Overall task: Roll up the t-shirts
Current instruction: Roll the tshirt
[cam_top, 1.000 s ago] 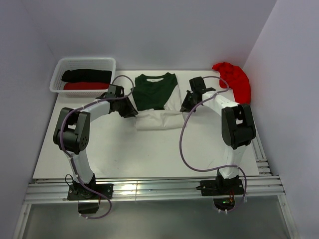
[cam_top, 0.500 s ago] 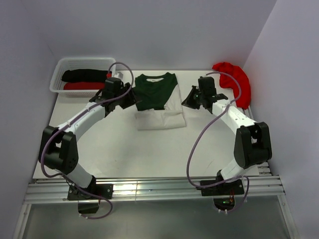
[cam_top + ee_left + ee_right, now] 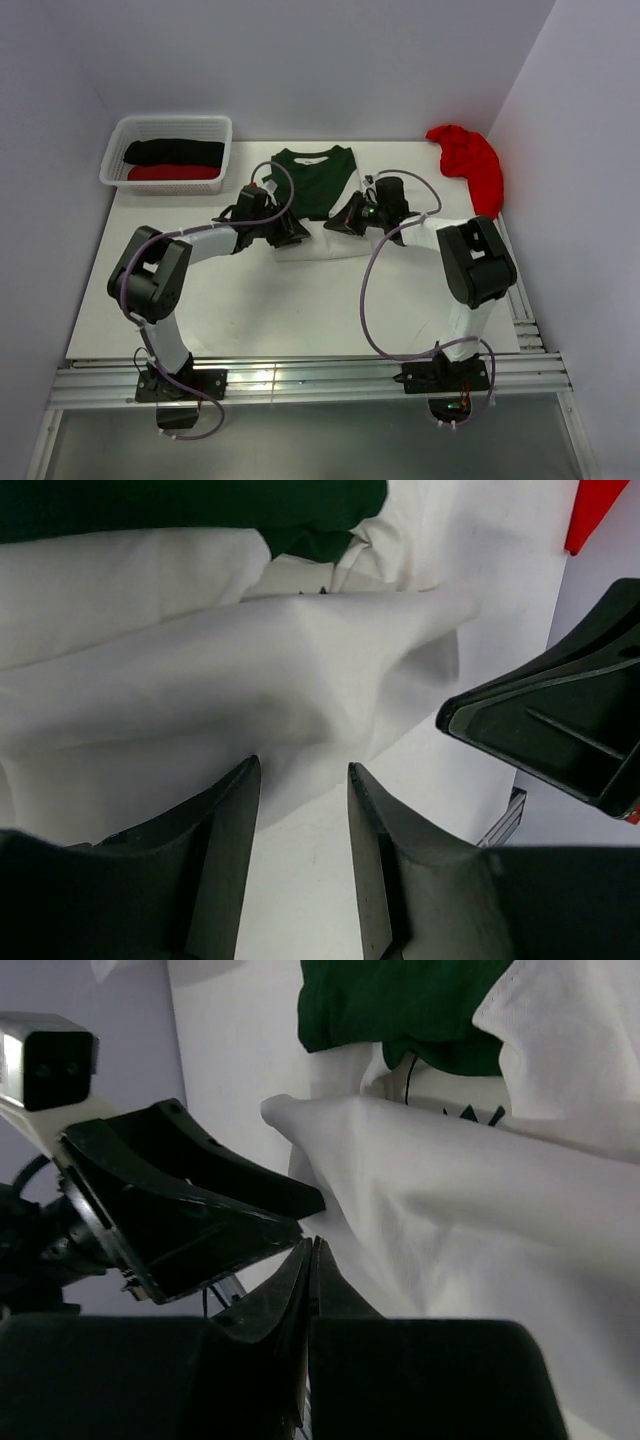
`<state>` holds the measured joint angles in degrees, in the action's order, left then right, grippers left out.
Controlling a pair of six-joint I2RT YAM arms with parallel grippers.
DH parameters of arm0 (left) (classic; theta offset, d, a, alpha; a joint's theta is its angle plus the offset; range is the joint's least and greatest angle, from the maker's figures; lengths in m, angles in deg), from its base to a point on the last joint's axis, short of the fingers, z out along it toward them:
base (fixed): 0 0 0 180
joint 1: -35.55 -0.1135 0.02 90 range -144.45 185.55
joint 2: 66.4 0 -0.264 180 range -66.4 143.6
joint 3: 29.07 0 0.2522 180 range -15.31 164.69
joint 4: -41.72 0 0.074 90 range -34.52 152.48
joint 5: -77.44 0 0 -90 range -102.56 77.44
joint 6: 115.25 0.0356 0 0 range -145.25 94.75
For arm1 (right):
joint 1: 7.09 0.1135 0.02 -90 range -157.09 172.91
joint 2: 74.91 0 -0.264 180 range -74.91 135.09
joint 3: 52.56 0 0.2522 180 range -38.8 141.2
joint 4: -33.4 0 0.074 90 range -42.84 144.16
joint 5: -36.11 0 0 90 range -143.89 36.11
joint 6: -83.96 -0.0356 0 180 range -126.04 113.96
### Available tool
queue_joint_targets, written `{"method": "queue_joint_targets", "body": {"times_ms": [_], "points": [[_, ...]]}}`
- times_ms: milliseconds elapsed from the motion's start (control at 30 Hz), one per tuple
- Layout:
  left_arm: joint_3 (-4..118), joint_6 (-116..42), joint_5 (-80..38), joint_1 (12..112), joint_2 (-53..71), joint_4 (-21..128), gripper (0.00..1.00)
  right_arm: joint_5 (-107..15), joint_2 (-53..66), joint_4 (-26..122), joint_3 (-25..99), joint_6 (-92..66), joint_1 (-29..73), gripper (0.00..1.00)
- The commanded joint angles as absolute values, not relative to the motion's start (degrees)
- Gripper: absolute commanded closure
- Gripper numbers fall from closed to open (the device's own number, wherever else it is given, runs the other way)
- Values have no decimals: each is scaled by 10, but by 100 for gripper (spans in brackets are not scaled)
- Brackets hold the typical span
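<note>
**Cream T-Shirt: Both Grippers at the Fold**

The cream t-shirt (image 3: 312, 188) lies flat at the table's middle rear, with its lower part folded up. The left gripper (image 3: 303, 770) stands narrowly parted at the fold's edge, holding nothing. The right gripper (image 3: 312, 1247) is closed beside the fold. The red t-shirt (image 3: 468, 160) lies in the far right corner. The basket (image 3: 170, 120) holds a black roll (image 3: 172, 151) and a red roll (image 3: 175, 172).

White mesh basket (image 3: 113, 163) at the far-left corner of the white table (image 3: 280, 300).
</note>
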<state>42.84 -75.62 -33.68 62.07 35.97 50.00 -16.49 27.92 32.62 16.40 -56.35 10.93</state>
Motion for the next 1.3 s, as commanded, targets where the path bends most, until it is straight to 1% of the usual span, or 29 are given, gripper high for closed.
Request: {"method": "queue_joint_targets", "body": {"times_ms": [0,133,267,400,500,600,700,767,800,833,867,900,967,1000,1067,1100,1167,1233,1267], "points": [[417,-771,-349,619,377,403,54,-128,316,191,163,-615,108,100],[407,-768,-327,610,398,376,55,-136,370,181,181,-614,101,100],[387,-768,-333,579,409,349,55,-149,401,212,193,-605,70,100],[380,-757,-332,560,416,352,55,-174,416,221,182,-607,27,100],[375,-755,-332,559,414,353,55,-172,416,196,170,-615,1,100],[380,-741,-322,559,404,367,54,-172,405,203,167,-608,-12,100],[380,-717,-308,559,372,385,51,-184,367,216,146,-581,-19,100],[364,-697,-303,559,344,384,45,-190,319,205,124,-564,-17,93],[357,-690,-300,559,312,385,43,-193,299,199,94,-552,-17,89],[339,-684,-296,560,292,387,41,-199,252,199,81,-541,-16,81],[330,-671,-293,562,272,389,38,-224,226,217,69,-528,-11,77],[311,-665,-277,567,232,394,36,-241,174,233,53,-494,-6,71],[293,-651,-261,573,194,409,29,-300,122,279,38,-460,18,69],[281,-648,-256,577,157,410,26,-324,74,288,20,-431,28,67],[244,-647,-240,590,120,412,22,-366,28,304,-2,-409,53,67],[231,-646,-236,595,87,405,21,-401,-11,302,-27,-392,79,67],[192,-647,-212,609,55,402,18,-457,-50,289,-56,-387,108,67],[156,-649,-179,628,10,400,18,-542,-90,271,-102,-387,157,66],[144,-654,-166,634,-5,398,18,-586,-102,229,-123,-384,173,65]]}}
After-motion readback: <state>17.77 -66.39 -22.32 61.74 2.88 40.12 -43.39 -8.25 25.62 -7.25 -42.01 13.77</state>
